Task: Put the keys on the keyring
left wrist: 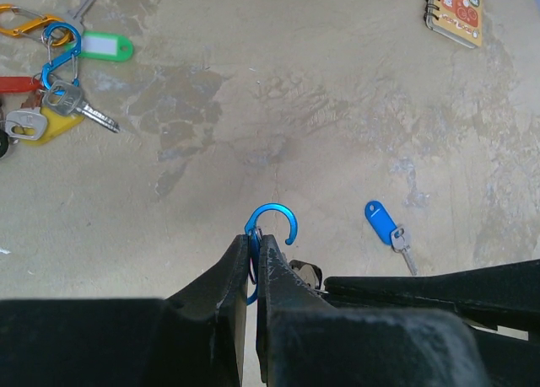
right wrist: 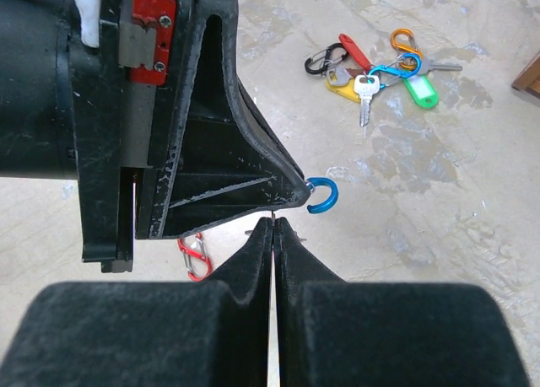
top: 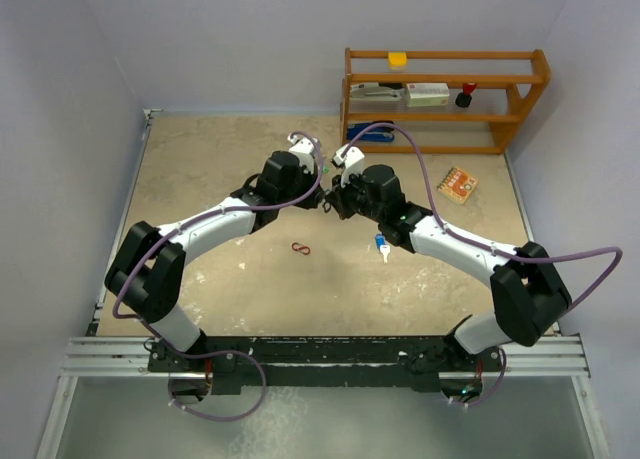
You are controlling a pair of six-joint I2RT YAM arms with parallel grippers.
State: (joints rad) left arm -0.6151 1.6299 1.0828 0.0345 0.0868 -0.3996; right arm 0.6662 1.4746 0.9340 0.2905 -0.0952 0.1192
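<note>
Loose blue-tagged key [left wrist: 386, 225] lies on the table [left wrist: 337, 109], near side of the grippers. Tiny, light, slick metal, so I'd pinch the plastic tag. Left gripper [left wrist: 257, 239] is clamped on a blue clip [left wrist: 272, 214]. Right gripper [right wrist: 274, 227] is pressed together, can't tell on what.

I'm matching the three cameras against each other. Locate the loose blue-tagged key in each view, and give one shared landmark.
Top external: the blue-tagged key lies just right of centre on the table.
Left wrist: lower right, beyond the left gripper.
Right wrist: not in it.
Landmark: the blue clip pinched in the left gripper shows in both wrist views. It cannot be made out from above.
</note>
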